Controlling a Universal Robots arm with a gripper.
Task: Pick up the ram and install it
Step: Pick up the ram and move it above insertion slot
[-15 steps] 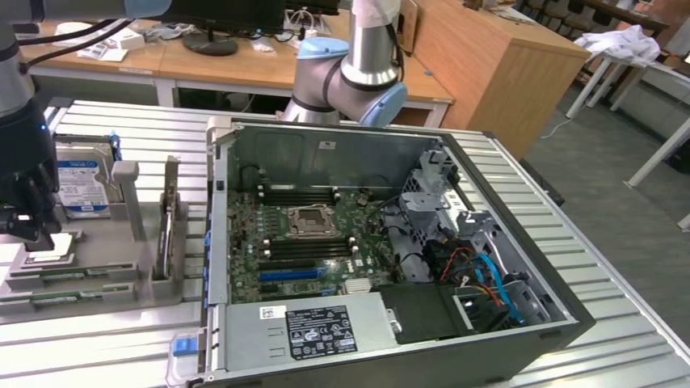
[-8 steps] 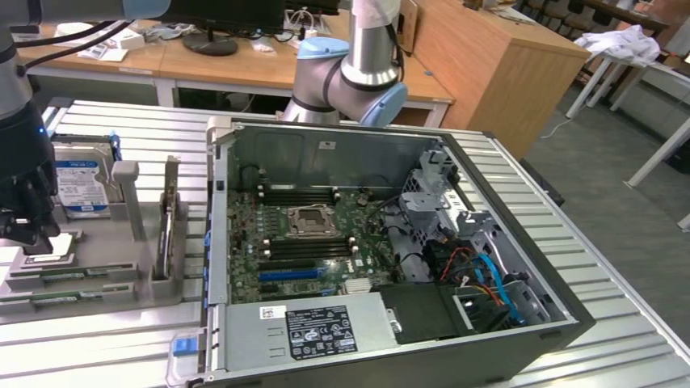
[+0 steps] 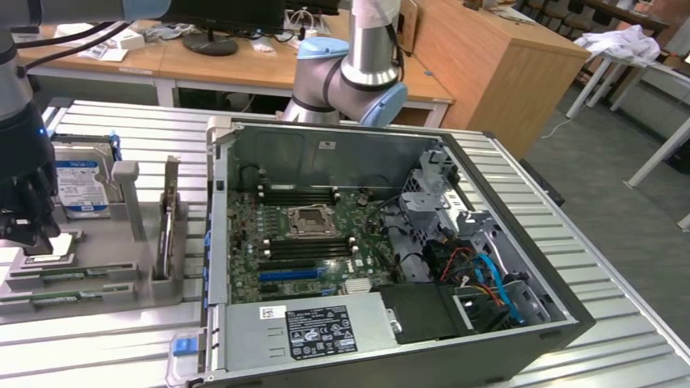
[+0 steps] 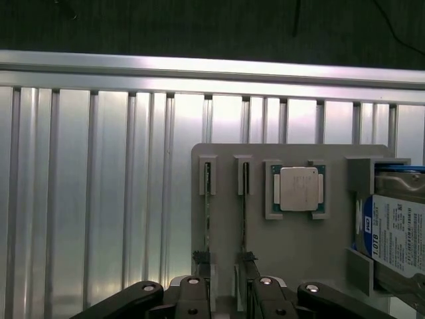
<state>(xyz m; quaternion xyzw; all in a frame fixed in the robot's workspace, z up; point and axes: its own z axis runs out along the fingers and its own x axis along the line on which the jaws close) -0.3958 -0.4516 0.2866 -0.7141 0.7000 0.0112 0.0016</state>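
Two ram sticks, thin green boards, stand on edge in parallel grooves of a grey holder [image 4: 299,252]: one ram stick [image 4: 207,206] and a second [image 4: 244,206] beside it. In the exterior view they show as narrow green strips [image 3: 70,274] at the holder's near end. My gripper [image 4: 229,302] hovers over one end of both sticks, open, with nothing between its black fingers [image 4: 192,300]. In the exterior view my gripper [image 3: 27,230] hangs above the holder at that view's left. The open computer case [image 3: 323,141] shows black memory slots [image 3: 307,196] on its motherboard.
A square silver processor [image 4: 298,189] and a silver hard drive with a blue label [image 4: 398,232] also sit in the holder. An upright grey bracket [image 3: 170,218] stands on the holder. Everything rests on a ribbed metal table [image 3: 129,129]; desks stand behind.
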